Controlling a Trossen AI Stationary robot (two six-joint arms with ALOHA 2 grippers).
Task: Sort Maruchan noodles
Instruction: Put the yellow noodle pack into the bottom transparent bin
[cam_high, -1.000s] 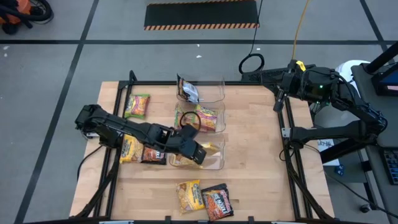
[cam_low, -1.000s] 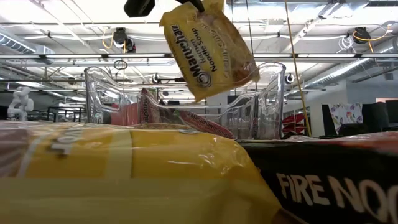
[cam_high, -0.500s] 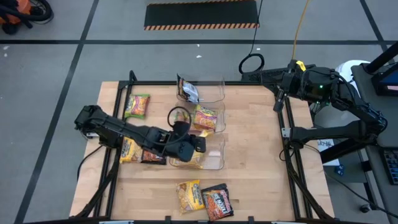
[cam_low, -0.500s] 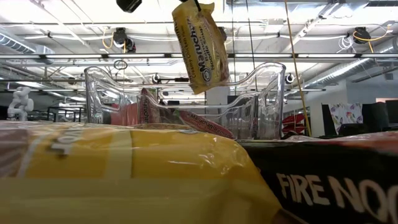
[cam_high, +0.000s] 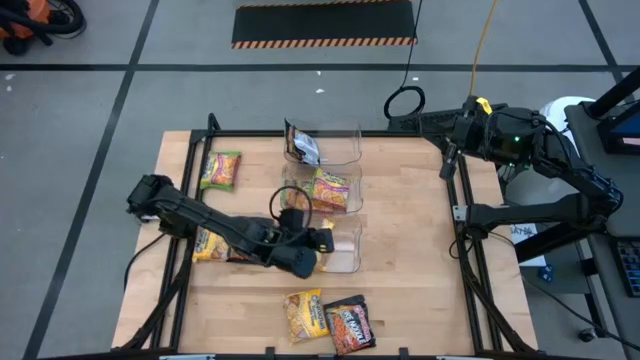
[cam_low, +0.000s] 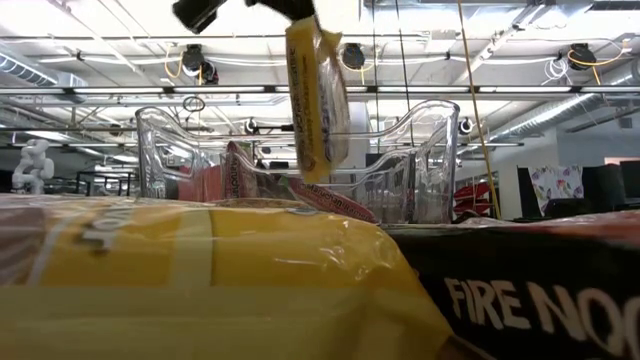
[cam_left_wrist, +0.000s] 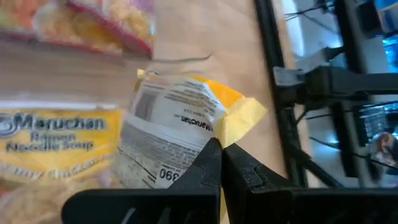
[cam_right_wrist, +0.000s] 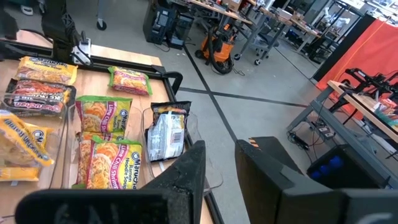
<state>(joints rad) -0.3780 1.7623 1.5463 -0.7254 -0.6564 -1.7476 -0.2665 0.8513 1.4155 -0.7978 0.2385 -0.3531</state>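
While the left gripper (cam_left_wrist: 219, 149) is pinching a yellow Maruchan packet (cam_low: 315, 95) by its crimped edge, jaws pressed together on it, the packet is hanging on edge above the nearest clear bin (cam_low: 420, 160). It is looking light, soft and glossy, likely slippery, so the flat seam is probably the surest hold. The right gripper (cam_right_wrist: 217, 155) is waiting, fingers spread, beyond the table's far right corner.

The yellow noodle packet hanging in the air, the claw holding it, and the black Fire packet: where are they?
Yellow packet (cam_low: 316, 95), low view: middle of its hanging edge.
Left gripper (cam_left_wrist: 221, 149), left wrist view: where its shut fingertips pinch the packet.
Black Fire packet (cam_high: 349, 324), high view: centre of its face.
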